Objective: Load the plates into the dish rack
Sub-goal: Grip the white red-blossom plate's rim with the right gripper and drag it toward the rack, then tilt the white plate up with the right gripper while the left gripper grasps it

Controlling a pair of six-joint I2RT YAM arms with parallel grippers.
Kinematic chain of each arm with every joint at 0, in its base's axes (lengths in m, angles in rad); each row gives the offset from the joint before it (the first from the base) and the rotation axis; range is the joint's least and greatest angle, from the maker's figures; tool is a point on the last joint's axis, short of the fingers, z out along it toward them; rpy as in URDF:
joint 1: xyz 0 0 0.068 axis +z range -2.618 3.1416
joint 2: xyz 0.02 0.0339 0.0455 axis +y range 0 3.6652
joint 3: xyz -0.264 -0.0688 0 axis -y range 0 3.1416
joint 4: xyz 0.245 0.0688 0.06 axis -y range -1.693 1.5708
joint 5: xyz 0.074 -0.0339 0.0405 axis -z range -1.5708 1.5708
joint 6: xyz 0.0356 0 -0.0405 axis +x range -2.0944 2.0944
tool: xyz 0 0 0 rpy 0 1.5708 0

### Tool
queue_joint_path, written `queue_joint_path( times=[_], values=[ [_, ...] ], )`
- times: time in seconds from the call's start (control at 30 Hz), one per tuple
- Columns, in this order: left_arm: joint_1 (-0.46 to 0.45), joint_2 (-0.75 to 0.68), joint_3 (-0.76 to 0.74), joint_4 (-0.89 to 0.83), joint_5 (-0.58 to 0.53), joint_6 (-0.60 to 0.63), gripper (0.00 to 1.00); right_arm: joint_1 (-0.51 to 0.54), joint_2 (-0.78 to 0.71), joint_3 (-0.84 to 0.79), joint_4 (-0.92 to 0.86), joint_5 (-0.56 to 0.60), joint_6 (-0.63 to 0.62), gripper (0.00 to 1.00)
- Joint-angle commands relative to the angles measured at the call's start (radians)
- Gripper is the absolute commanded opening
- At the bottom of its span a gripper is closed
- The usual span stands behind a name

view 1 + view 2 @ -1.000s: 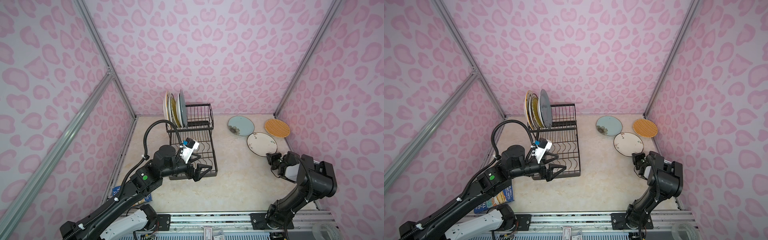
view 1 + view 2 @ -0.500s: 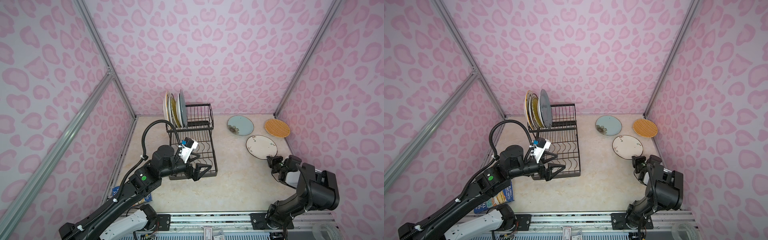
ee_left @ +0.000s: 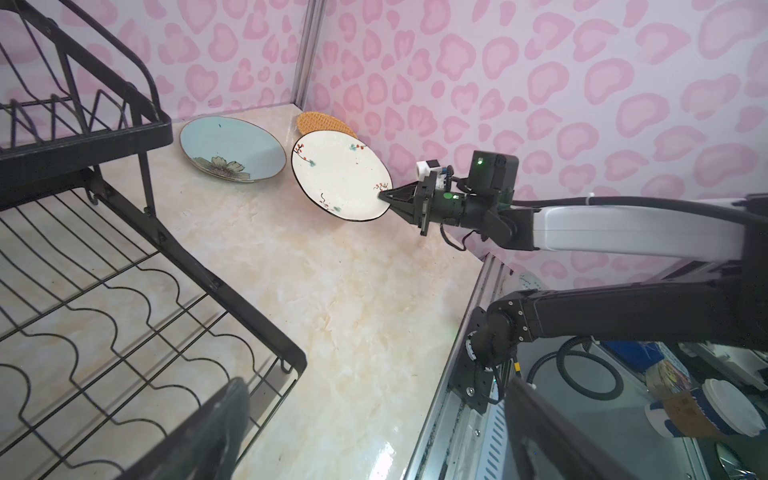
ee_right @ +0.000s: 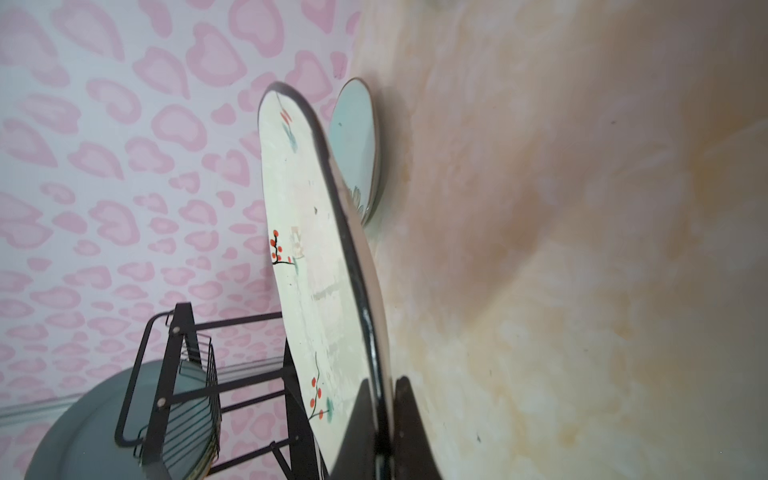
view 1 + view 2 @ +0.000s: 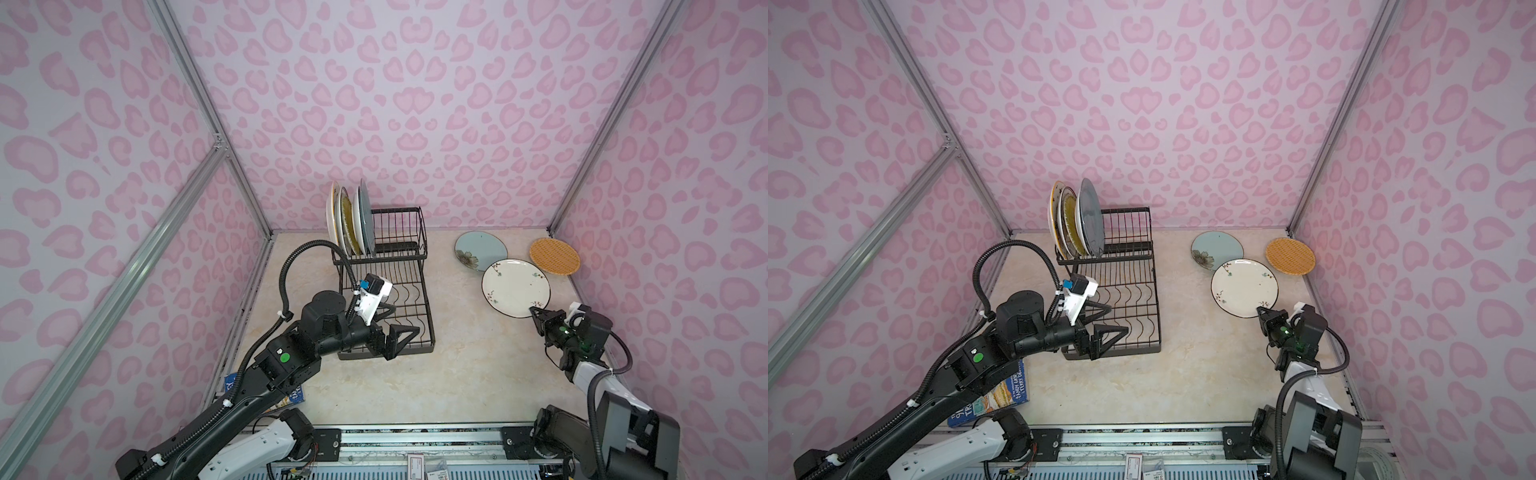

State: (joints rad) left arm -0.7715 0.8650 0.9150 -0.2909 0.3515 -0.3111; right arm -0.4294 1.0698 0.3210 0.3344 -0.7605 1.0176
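Pinching the white plate [image 5: 515,286] by its near rim: right tool [image 5: 533,310], clamped on it | plate tilted over the tabletop [image 5: 457,365], well apart from the dish rack [image 5: 422,291] | likely stiff, glazed, slippery, breakable; rim grip only | left tool [image 5: 1108,322] spread wide, empty.

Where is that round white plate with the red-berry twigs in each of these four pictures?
Top view: the round white plate with red-berry twigs sits right of centre, rim in the right pincer.
Top view: the plate likewise right of centre.
Left wrist: the plate beside the pale blue flowered plate.
Right wrist: the plate edge-on, close up.
Shared landmark: the black wire dish rack, in all four.
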Motion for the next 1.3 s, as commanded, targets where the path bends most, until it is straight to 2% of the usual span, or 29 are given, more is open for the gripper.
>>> queue_joint_path(
  times=[0.0, 0.1, 0.3, 0.57, 0.77, 0.9, 1.1, 1.17, 1.27],
  values=[
    [0.002, -0.012, 0.005, -0.003, -0.058, 0.027, 0.97, 0.039, -0.091, 0.013, -0.099, -0.050, -0.088, 0.00],
    [0.002, 0.002, 0.005, -0.004, -0.119, 0.022, 0.97, 0.100, -0.166, 0.025, -0.143, -0.055, -0.086, 0.00],
    [0.002, 0.063, -0.038, 0.039, -0.199, -0.077, 0.97, 0.256, -0.320, 0.016, -0.192, -0.007, -0.066, 0.00],
    [0.001, 0.198, -0.138, 0.255, -0.155, -0.338, 0.98, 0.413, -0.363, 0.018, -0.173, 0.035, -0.002, 0.00],
    [0.001, 0.349, -0.135, 0.396, -0.115, -0.455, 1.00, 0.510, -0.361, 0.039, -0.164, 0.066, 0.031, 0.00],
    [0.001, 0.411, -0.133, 0.471, -0.104, -0.494, 0.96, 0.545, -0.373, 0.047, -0.170, 0.084, 0.045, 0.00],
    [0.000, 0.474, -0.116, 0.534, -0.092, -0.524, 0.84, 0.585, -0.403, 0.058, -0.197, 0.115, 0.052, 0.00],
    [-0.001, 0.492, -0.111, 0.563, -0.075, -0.533, 0.76, 0.595, -0.409, 0.061, -0.202, 0.124, 0.051, 0.00],
    [-0.005, 0.511, -0.109, 0.601, -0.074, -0.557, 0.58, 0.607, -0.415, 0.059, -0.207, 0.131, 0.054, 0.00]
  ],
)
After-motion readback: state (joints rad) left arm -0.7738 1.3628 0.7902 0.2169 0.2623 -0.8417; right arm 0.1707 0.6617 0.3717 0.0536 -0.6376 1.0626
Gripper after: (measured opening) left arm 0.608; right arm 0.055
